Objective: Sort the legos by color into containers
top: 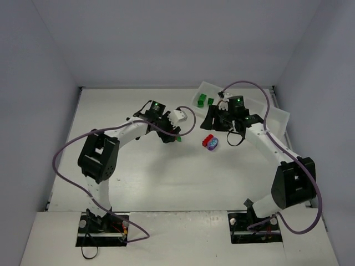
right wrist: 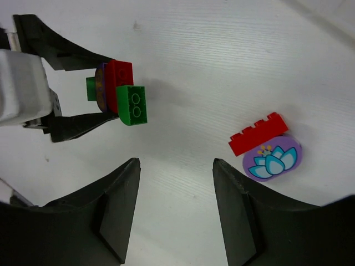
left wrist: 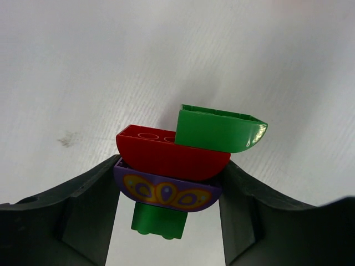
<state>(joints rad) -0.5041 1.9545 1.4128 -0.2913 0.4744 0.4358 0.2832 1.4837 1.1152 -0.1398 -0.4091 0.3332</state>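
A stack of legos sits between my left gripper's (left wrist: pixel 170 162) fingers: a purple curved piece with orange pattern (left wrist: pixel 166 191), a red curved one (left wrist: pixel 166 152), a green curved one (left wrist: pixel 219 130) and a small green brick (left wrist: pixel 158 219). The jaws press on both ends of the purple piece. The same stack (right wrist: pixel 116 91) shows in the right wrist view, low over the table. My right gripper (right wrist: pixel 176 162) hangs open with nothing in it. To its right lie a red brick (right wrist: pixel 258 133) and a rounded purple piece with a pale flower (right wrist: pixel 273 158), touching. The containers (top: pixel 280 119) stand at the back right.
Three green bricks (top: pixel 203 100) lie in the tray's leftmost compartment. The right arm (top: pixel 260 136) covers much of the tray. White walls close the table in at the back and both sides.
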